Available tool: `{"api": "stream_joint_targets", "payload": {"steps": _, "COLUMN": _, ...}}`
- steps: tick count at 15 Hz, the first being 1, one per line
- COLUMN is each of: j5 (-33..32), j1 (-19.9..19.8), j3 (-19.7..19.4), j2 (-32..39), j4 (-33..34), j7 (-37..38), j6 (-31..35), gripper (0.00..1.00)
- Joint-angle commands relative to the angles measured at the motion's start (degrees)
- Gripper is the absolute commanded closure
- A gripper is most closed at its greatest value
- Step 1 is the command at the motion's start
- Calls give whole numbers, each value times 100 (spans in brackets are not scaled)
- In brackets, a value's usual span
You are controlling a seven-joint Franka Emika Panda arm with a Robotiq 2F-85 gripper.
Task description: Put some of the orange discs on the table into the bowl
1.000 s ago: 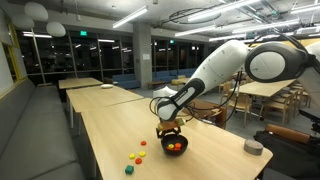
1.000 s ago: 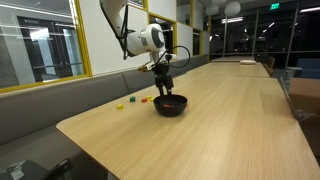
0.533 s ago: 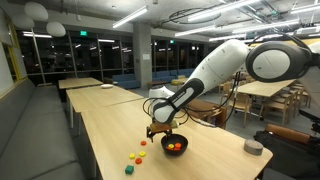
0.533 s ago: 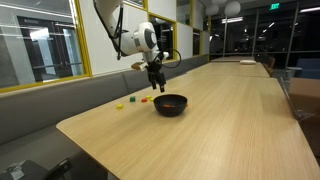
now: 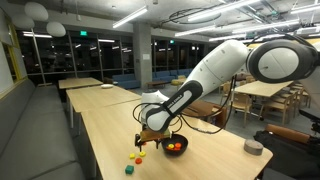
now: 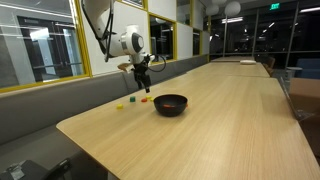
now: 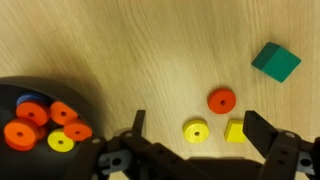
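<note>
Your gripper [image 7: 198, 122] is spread wide: nothing btwn the fingers [image 7: 137, 124], nothing held. In the wrist view it hangs above the loose pieces on the table [image 7: 150, 40]. Right under the gap lies a yellow disc [image 7: 196, 131], w/ a small yellow block [image 7: 236, 131] just beside it. One orange disc [image 7: 222, 100] lies flat on the wood just past those two, apart from both. A green block [image 7: 276, 62] sits farther out, well apart from that disc.

The bowl [image 7: 70, 88] is off to one side, beyond one finger. It's black & upright on the table. Inside it you've got several orange discs [image 7: 18, 133] lying loosely, some overlapping, plus a 2nd yellow one [image 7: 61, 141] & a bit of something blue [image 7: 25, 99] near the rim.

In an exterior view the gripper [image 5: 142, 143] points down beside the bowl [image 5: 175, 146], over the small pieces [image 5: 137, 157], and orange shows inside the bowl. The white arm [image 5: 200, 85] reaches down to it across the table. A small grey round thing [image 5: 253, 147] sits near the table edge, well apart from the bowl.

In an exterior view the gripper [image 6: 144, 86] hangs over the pieces, w/ the bowl [image 6: 170, 104] near it on the long light-wood top. The pieces are too small there to tell shapes.
</note>
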Motion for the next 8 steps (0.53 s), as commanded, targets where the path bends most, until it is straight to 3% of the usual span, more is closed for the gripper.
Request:
{"api": "stream_joint_targets", "payload": {"steps": 1, "j5": 272, "j1": 23, "j3": 174, "j2": 111, "j4": 136, "j7": -126, "j6": -50, "gripper": 0}}
{"api": "stream_joint_targets", "payload": {"steps": 8, "j5": 618, "j1": 20, "j3": 391, "j2": 676, "j4": 708, "j7": -250, "j6": -419, "gripper": 0}}
